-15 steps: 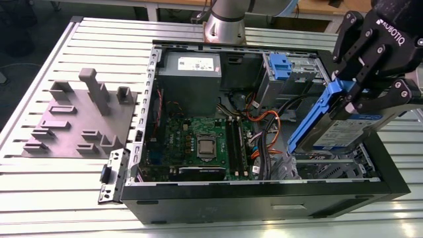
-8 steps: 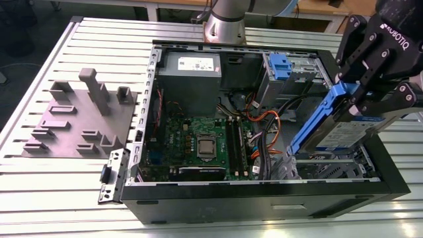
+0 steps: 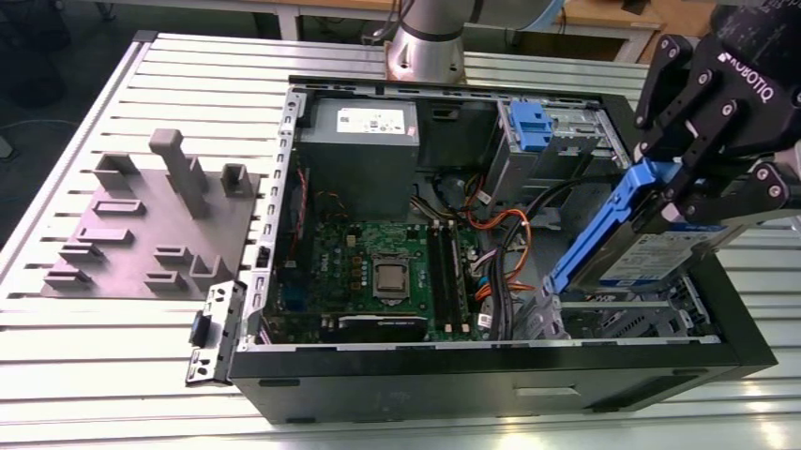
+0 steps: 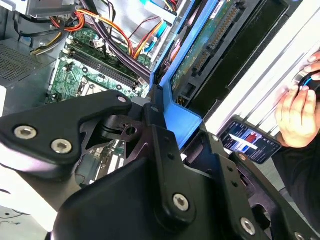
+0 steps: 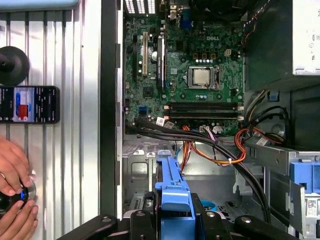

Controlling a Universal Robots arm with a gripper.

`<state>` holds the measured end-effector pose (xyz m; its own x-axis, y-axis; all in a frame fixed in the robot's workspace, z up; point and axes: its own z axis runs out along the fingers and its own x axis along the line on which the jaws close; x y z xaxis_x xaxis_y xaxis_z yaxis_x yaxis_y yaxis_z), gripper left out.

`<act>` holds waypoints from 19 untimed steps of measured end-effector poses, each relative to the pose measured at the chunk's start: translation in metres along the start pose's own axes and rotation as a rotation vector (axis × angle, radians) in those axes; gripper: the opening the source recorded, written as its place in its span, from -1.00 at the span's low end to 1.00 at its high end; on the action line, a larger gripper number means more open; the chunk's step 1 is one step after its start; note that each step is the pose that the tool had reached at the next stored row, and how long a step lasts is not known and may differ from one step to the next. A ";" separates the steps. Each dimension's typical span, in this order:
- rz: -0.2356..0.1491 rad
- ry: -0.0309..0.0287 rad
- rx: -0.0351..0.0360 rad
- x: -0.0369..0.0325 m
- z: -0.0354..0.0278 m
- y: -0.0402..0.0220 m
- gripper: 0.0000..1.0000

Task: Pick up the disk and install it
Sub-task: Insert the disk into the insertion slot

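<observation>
Fingers of the gripper [image 3: 676, 192] were clamped on the disk [image 3: 651, 253], holding it tilted above the open computer case [image 3: 501, 366] at about three o'clock in the exterior view. Beyond, the motherboard [image 3: 375, 272] lay at center, the grey fixture block [image 3: 150, 225] at nine o'clock.

Robotics lab, slotted aluminium table [image 3: 75, 131], opened computer case [image 3: 738, 347]

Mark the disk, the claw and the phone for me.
disk [image 3: 661, 258]: exterior view, white label face.
claw [image 3: 682, 192]: exterior view, between fingertips on the blue carrier.
phone [image 5: 30, 104]: first wrist view, screen.
</observation>
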<state>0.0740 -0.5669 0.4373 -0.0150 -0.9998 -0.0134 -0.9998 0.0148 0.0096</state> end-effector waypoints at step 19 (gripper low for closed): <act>0.000 0.0002 0.0000 0.0017 0.0094 -0.0028 -0.27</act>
<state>0.0766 -0.5686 0.4278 -0.0151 -0.9998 -0.0132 -0.9998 0.0149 0.0097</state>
